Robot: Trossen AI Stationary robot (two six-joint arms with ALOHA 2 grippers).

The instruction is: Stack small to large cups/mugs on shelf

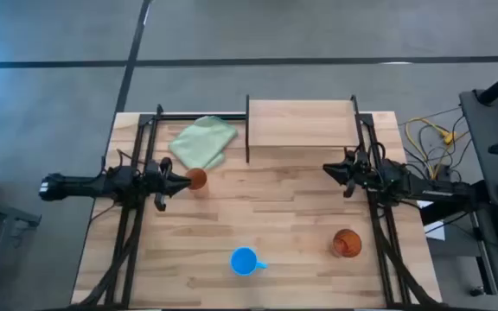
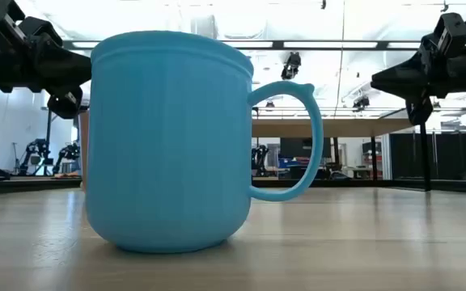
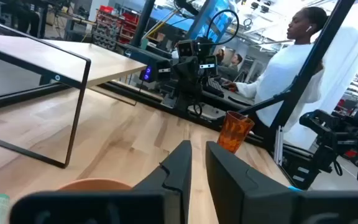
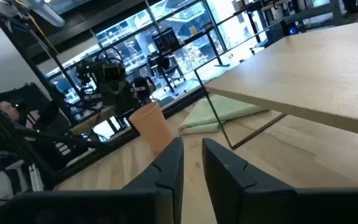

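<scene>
The small light-orange cup (image 1: 196,179) stands upright on the table near the left side. My left gripper (image 1: 182,181) hovers shut just beside it, and the cup's rim (image 3: 95,183) shows below its fingers. The textured orange-red cup (image 1: 347,243) stands near the right front, also seen in the left wrist view (image 3: 236,130). The blue mug (image 1: 245,261) stands at the near edge, with its handle (image 2: 302,137) toward the table's right. The shelf (image 1: 301,123) stands at the far middle. My right gripper (image 1: 327,170) waits shut in front of the shelf's right end.
A pale green folded cloth (image 1: 202,141) lies left of the shelf, beside its black side frame (image 1: 247,130). The tabletop's middle (image 1: 266,207) is bare wood. A person in white (image 3: 291,68) sits beyond the table's right side, behind the right arm (image 3: 340,134).
</scene>
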